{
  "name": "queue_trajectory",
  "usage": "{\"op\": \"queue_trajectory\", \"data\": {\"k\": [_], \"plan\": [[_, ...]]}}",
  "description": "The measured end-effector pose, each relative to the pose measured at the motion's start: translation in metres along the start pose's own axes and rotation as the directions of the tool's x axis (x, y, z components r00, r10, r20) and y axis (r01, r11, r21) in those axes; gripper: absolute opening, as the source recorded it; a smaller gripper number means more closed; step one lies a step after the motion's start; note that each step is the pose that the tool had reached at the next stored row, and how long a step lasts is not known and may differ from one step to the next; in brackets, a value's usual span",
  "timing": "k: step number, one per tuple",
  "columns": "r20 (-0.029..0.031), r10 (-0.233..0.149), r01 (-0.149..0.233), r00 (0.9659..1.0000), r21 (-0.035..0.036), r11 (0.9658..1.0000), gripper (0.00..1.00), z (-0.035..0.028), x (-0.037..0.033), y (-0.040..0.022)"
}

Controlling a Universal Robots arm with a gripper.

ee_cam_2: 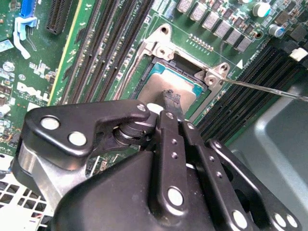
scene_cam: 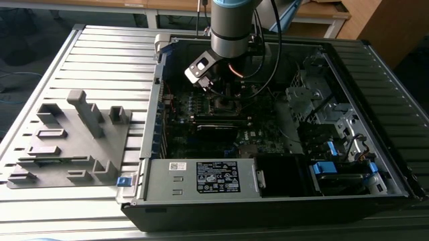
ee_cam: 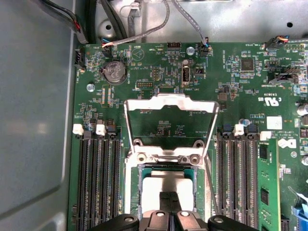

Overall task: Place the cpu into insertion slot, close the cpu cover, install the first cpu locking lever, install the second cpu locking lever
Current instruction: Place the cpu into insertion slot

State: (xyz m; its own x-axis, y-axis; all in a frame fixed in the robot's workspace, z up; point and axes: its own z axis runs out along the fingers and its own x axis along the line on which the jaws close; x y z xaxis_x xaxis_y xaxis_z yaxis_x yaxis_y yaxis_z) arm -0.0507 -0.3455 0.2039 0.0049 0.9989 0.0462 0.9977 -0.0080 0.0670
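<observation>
Shows a slatted grey bench [scene_cam: 87,55] carrying one open computer case [scene_cam: 268,216], wooden furniture [scene_cam: 382,20] behind. Finds one cpu [ee_cam_2: 156,86] flat in its socket [ee_cam_2: 185,65] beneath the end effector [ee_cam_2: 172,98], square, top face up, no long axis. Has the fingers [ee_cam_2: 168,134] pressed together, tip at the cpu's top. Leaves one cpu cover [ee_cam: 168,102] swung open just beyond the tip, one thin lever [ee_cam_2: 269,89] beside.

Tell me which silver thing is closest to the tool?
The cpu, the flat grey square lying right at the tool's tip. The cpu cover, a shiny frame with a hole, stands flipped open beyond it.
</observation>
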Motion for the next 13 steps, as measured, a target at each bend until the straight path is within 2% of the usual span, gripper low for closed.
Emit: {"op": "queue_trajectory", "data": {"k": [13], "plan": [[-0.0001,0.000,0.000,1.0000,-0.0001,1.0000,0.11,0.0031,-0.0001,-0.0002]]}}
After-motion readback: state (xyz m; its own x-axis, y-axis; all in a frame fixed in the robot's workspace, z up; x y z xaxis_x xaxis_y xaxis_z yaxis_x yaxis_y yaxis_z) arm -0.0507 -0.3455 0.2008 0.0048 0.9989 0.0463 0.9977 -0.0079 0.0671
